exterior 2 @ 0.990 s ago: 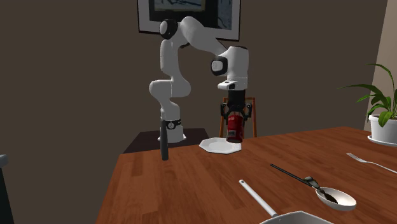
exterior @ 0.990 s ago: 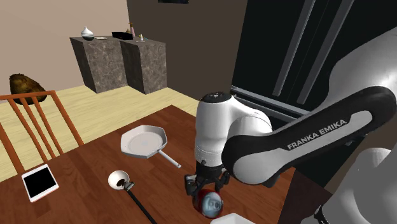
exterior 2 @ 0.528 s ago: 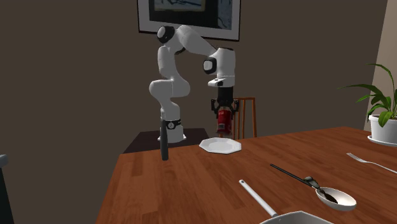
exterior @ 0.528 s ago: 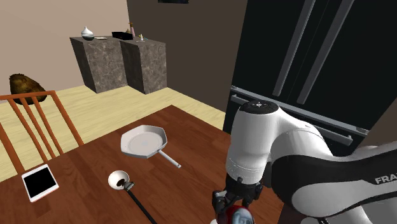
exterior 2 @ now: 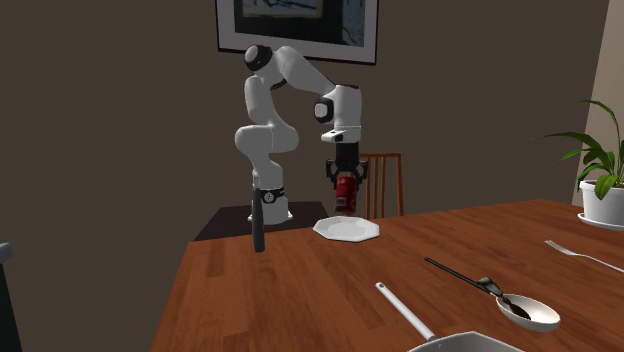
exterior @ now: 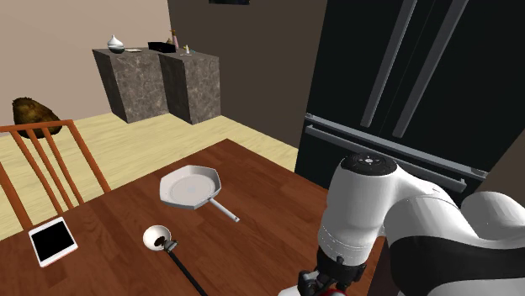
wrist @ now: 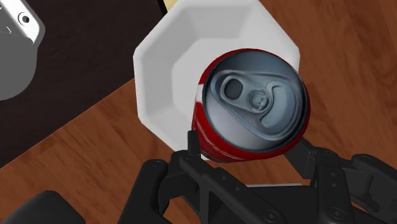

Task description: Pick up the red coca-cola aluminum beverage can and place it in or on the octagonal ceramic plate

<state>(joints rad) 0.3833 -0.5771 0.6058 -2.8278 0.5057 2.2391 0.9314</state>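
Red-sided, silver-topped can (wrist: 254, 105) clamped in the gripper (wrist: 248, 145), one black finger on each flank, jaws shut tight on it. Hangs tilted, long axis off vertical, pull-tab end toward the wrist camera. Floats above the white eight-sided plate (wrist: 168, 70), clear of it and touching nothing but the fingers. Covers, in the wrist view, the part of the plate nearer the fingers rather than its centre. Lines up in the second exterior view almost straight over the plate (exterior 2: 347, 229) on the brown table (exterior 2: 300, 280), with open air between the two. Calls, most likely, for a plain straight descent, perhaps with a slight nudge toward the plate's centre, and only then a release; needs turning upright, since tilted.

Compared with a second back: rides a little higher, and further toward the second exterior view's left; stood then low by the plate's right rim. Has slid in the shoulder view toward the lower right, leaving only a sliver of red at the bottom edge under the white wrist
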